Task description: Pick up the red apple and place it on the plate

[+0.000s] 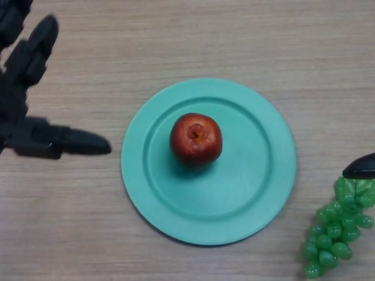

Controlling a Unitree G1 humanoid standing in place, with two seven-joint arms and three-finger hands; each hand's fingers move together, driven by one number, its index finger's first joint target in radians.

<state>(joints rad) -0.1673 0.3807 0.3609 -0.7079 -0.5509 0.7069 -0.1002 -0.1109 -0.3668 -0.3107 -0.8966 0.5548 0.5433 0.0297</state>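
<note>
Grapes (337, 231): a green bunch at the bottom right corner, lying on the table, just beside the plate's lower right rim but apart from it. The bunch runs off the right edge, so part of it is cut off.

Right hand (360, 167): only a dark rounded tip shows at the right edge, just above the top of the grapes and overlapping it. The rest is out of view, so I cannot tell whether its fingers are apart or together, nor whether it touches the grapes.

Plate (258, 193): teal, round, flat on the table in the middle of the view, whole rim visible. Its lower edge casts a thin shadow.

Apple (195, 139): red, sitting upright inside the plate's well, a little up and left of centre, stem hollow facing the camera. Nothing touches it; both hands are well apart from it.

Left hand (26, 114): black, at the left edge, left of the plate and clear of it. Its fingers are spread apart and straight, one pointing right toward the plate's rim, the others reaching up toward the top left corner. It holds nothing. Its palm and wrist are partly cut off by the left edge, and it hangs well above the table.

Table (246, 41): light wood grain, filling the far part of the view.
</note>
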